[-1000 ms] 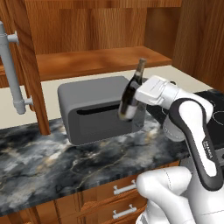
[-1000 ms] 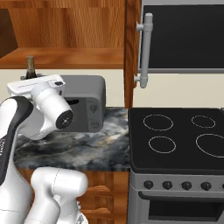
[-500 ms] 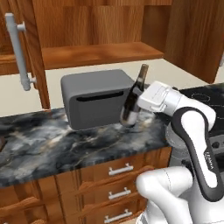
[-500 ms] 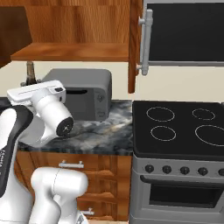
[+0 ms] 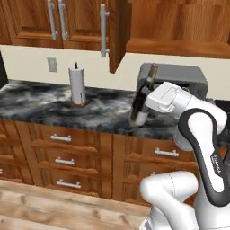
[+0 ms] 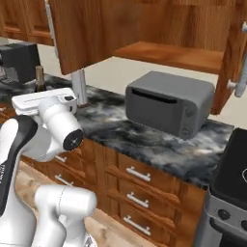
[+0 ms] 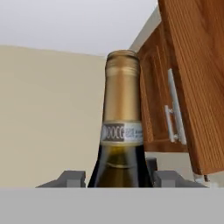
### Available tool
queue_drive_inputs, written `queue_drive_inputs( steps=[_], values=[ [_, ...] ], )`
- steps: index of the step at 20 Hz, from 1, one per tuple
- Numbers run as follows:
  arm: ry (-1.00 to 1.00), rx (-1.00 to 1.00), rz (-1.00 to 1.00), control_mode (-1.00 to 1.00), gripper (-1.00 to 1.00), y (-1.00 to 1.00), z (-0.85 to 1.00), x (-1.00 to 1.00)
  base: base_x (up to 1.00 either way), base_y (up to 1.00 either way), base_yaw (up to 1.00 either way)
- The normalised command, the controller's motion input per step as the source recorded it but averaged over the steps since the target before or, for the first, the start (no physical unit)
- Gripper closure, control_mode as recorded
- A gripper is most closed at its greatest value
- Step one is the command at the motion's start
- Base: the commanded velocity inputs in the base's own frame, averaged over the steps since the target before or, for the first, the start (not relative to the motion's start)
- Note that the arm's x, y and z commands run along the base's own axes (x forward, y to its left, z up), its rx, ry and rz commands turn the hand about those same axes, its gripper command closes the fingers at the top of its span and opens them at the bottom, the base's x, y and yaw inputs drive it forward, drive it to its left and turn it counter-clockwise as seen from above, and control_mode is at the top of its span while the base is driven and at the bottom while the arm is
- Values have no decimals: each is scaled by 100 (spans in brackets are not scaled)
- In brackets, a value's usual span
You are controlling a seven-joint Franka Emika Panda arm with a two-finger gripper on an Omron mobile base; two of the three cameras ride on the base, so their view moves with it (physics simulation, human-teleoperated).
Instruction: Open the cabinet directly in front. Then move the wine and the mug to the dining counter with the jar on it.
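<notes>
The wine point(image 5: 144, 92), a dark bottle with a gold-foiled neck, hangs tilted above the front edge of the marble worktop point(image 5: 54, 105). My gripper point(image 5: 143, 102) is shut on its body. In the hand view the wine point(image 7: 122, 118) rises between my fingertips point(image 7: 72, 178). In the right base view the neck of the wine point(image 6: 39, 77) sticks up behind my hand. The cabinet point(image 5: 117, 36) stands open, its door swung out and its lower shelf point(image 6: 169, 55) bare. The mug, the jar and the dining counter are out of view.
A grey toaster oven point(image 5: 179, 76) sits on the worktop behind the bottle. A paper towel roll point(image 5: 77, 85) stands to the left, and a black coffee machine point(image 6: 19, 60) beyond it. Drawer fronts point(image 5: 63, 152) line the base; a stove point(image 6: 234, 169) is to the right.
The whole picture has shifted: the base has backed away from the cabinet and turned, so drawers and floor now show. The bottle stays in my gripper.
</notes>
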Motion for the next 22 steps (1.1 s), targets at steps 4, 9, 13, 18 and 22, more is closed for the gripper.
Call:
queue_drive_inputs(
  steps=[4,9,13,18,22],
  values=[
    [0,0,0,100,100,0,0,0,-1,0,99],
    [0,0,0,100,100,0,0,0,-1,0,99],
    [0,0,0,100,100,0,0,0,0,0,98],
    [0,0,0,100,100,0,0,0,0,0,99],
    [0,0,0,100,100,0,0,0,0,0,100]
  ],
)
